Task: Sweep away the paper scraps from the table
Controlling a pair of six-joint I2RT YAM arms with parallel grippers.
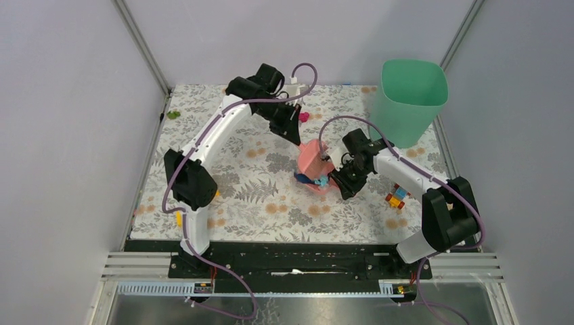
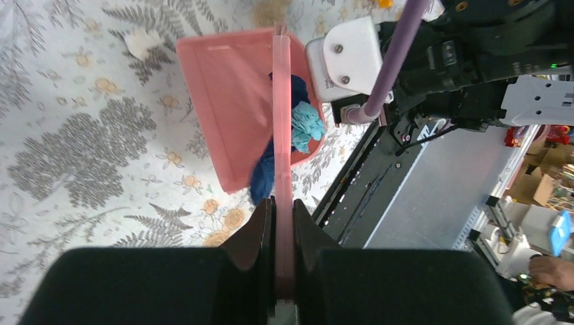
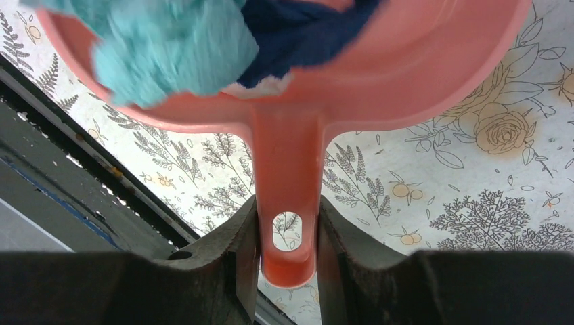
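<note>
My right gripper (image 1: 338, 177) (image 3: 288, 217) is shut on the handle of the pink dustpan (image 1: 313, 161) (image 3: 420, 74), which is held tilted just above the table (image 1: 257, 203). A cyan wad (image 1: 323, 181) (image 3: 169, 47) and a dark blue wad (image 1: 302, 179) (image 3: 304, 27) lie in the pan. My left gripper (image 1: 295, 135) (image 2: 283, 210) is shut on a thin pink sweeper blade (image 2: 281, 122), seen edge-on, that reaches into the pan (image 2: 227, 101) beside the cyan wad (image 2: 306, 125) and the blue wad (image 2: 265, 175). A magenta wad (image 1: 304, 116) lies on the table behind the left gripper.
A tall green bin (image 1: 413, 98) stands at the back right. A multicoloured toy-brick vehicle (image 1: 397, 196) sits by the right arm. A small green piece (image 1: 174, 114) lies at the far left edge. A white scrap (image 2: 140, 42) lies beyond the pan.
</note>
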